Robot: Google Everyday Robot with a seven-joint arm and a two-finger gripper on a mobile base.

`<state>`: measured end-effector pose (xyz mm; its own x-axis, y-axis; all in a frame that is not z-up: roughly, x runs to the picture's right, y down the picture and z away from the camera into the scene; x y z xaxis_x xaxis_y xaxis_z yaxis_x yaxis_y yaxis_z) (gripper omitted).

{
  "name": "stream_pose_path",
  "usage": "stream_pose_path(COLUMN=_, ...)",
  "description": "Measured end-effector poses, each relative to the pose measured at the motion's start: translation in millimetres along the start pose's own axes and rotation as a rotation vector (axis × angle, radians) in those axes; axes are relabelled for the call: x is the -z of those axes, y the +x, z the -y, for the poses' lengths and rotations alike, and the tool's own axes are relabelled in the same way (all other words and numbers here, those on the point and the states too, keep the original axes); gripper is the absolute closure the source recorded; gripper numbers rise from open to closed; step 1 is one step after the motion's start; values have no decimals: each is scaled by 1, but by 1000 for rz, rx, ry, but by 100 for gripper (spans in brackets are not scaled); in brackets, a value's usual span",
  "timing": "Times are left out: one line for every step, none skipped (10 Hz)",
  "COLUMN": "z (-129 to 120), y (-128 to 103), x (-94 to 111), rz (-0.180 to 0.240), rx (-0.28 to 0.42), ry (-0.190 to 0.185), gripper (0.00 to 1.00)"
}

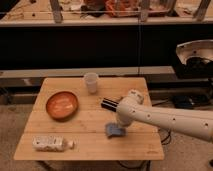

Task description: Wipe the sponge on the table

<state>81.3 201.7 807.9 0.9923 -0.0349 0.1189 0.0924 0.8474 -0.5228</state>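
The blue-grey sponge [114,131] lies flat on the light wooden table [90,120], right of the table's middle and towards the front. My white arm reaches in from the right, and its gripper [119,125] points down onto the sponge's right edge, shut on it. The wrist hides most of the contact.
An orange bowl [62,105] sits at the left and a white cup [91,82] at the back middle. A clear bottle [50,144] lies on its side at the front left. A small dark object [108,104] lies just behind my wrist. A dark counter [75,47] runs behind the table.
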Motion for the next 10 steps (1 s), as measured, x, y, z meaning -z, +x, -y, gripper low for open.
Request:
stream_pose_path(z=8, y=-8, x=-1, rz=-4, rx=10, ry=-4, gripper=97)
stream_pose_path(z=13, y=-17, x=-3, rz=-7, rx=18, ry=-9, gripper=97)
stream_pose_path(z=18, y=-24, x=-4, rz=-7, rx=25, ry=-8, gripper=97)
stream_pose_path(z=22, y=-29, x=-5, rz=-17, rx=34, ry=-12, gripper=97)
stream_pose_path(z=25, y=-33, x=-6, rz=-20, rx=37, ry=-12, gripper=97)
stream_pose_path(z=29, y=-38, x=-7, rz=-22, rx=44, ry=-12, gripper=97)
stream_pose_path(z=33, y=-48, x=-9, rz=-24, rx=57, ry=-12, gripper=97)
stream_pose_path(z=35, y=-52, x=-10, rz=-28, rx=65, ry=-14, gripper=97)
stream_pose_path(z=36, y=-57, x=-11, rz=-33, rx=72, ry=-16, gripper=97)
stream_pose_path(z=37, y=-67, x=-13, rz=-36, rx=90, ry=-19, gripper=97)
